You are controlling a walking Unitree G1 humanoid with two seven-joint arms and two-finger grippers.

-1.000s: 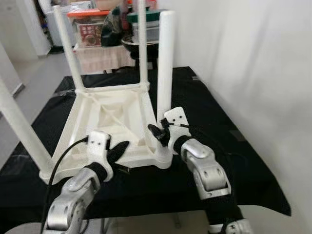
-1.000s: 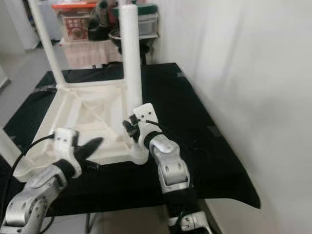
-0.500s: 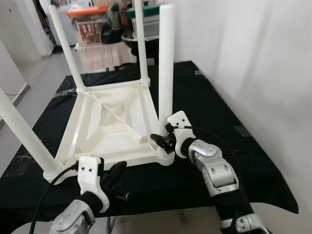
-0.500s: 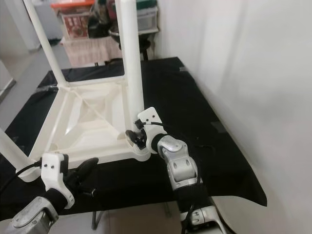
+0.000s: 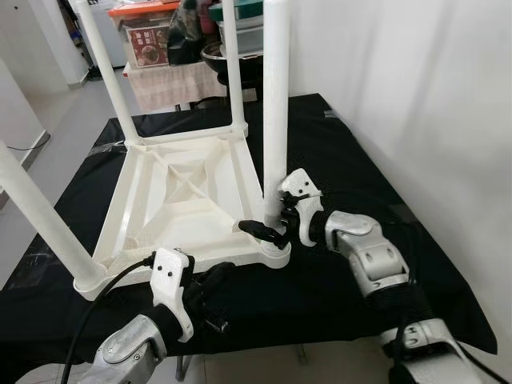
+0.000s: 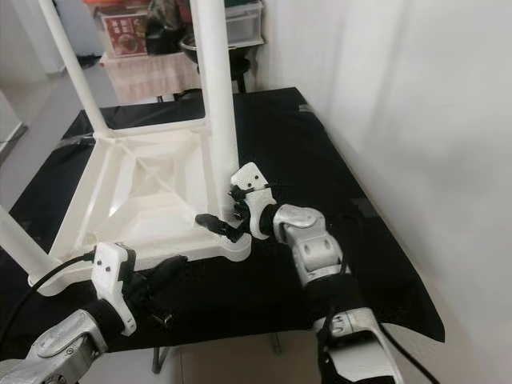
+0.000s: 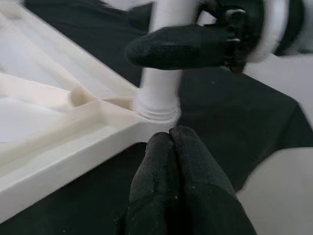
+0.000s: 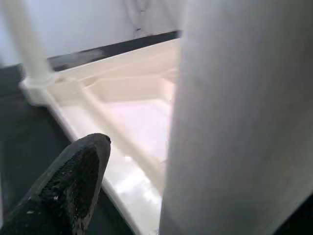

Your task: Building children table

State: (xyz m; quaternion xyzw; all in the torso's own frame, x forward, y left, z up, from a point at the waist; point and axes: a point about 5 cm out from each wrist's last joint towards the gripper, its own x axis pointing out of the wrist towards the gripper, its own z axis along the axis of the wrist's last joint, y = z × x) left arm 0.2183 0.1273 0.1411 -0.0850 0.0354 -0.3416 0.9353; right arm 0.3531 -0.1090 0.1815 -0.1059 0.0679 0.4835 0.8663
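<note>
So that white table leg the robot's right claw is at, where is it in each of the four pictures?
Left eye view: table leg, upright, centre-right.
Right eye view: leg, left of centre.
Left wrist view: leg base, upper middle.
Right wrist view: leg, blurred, close.
Shared landmark: the upturned tabletop.

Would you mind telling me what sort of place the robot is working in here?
Probably a room in a home used for storage: a black-covered table stands against a plain white wall, with stacked plastic storage boxes behind, and an upturned white children's table on top.
</note>
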